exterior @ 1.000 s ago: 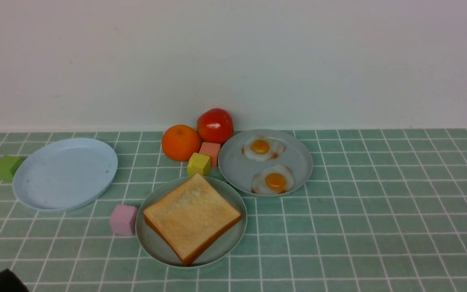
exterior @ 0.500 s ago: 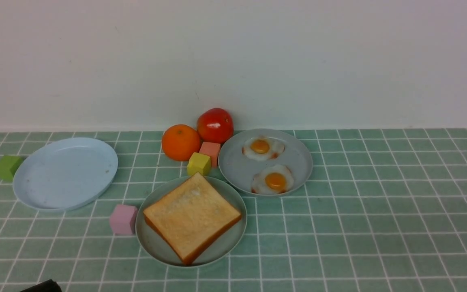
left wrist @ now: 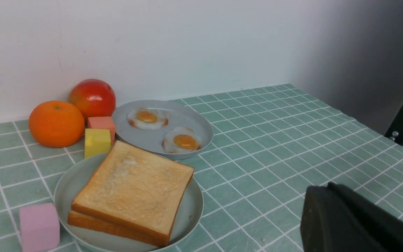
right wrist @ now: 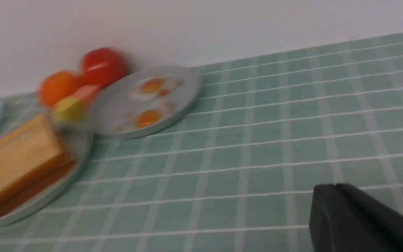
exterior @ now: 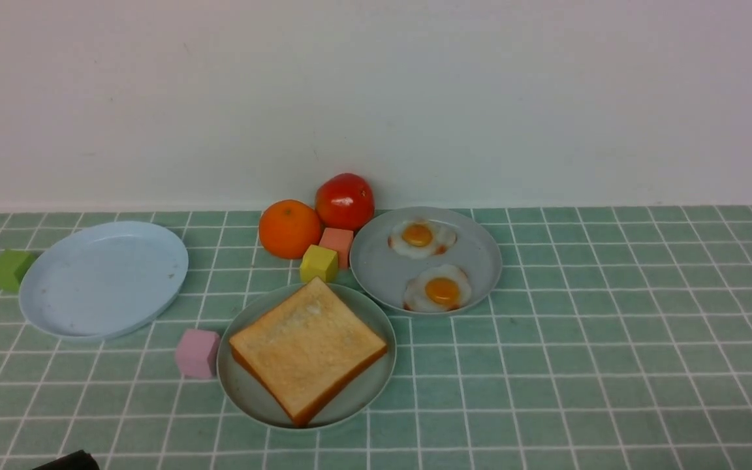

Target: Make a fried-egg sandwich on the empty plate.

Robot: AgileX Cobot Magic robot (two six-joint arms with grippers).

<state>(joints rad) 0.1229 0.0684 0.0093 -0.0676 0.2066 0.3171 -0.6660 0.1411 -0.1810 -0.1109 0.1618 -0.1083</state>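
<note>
The sandwich [exterior: 307,348] lies on the sage-green plate [exterior: 245,391] at the front centre: two toasted slices stacked, as the left wrist view [left wrist: 131,190] shows. Any egg between them is hidden. Two fried eggs [exterior: 442,292] [exterior: 418,237] lie on the grey-blue plate [exterior: 376,261] behind it to the right. My left gripper [left wrist: 327,187] is shut and empty, high over the tiles, to the right of the sandwich as that view shows it. My right gripper [right wrist: 332,185] is shut and empty over bare tiles, away from both plates; its view is blurred.
An empty sky-blue plate [exterior: 103,277] sits at the left with a green cube [exterior: 10,269] beside it. An orange [exterior: 290,228], a tomato [exterior: 344,201], a yellow cube [exterior: 318,263] and a salmon cube [exterior: 337,242] stand behind the sandwich. A pink cube [exterior: 197,353] touches its plate's left side.
The black part of my left arm at the lower left corner has drawn back toward the bottom edge and moved slightly right. The objects have not moved.
</note>
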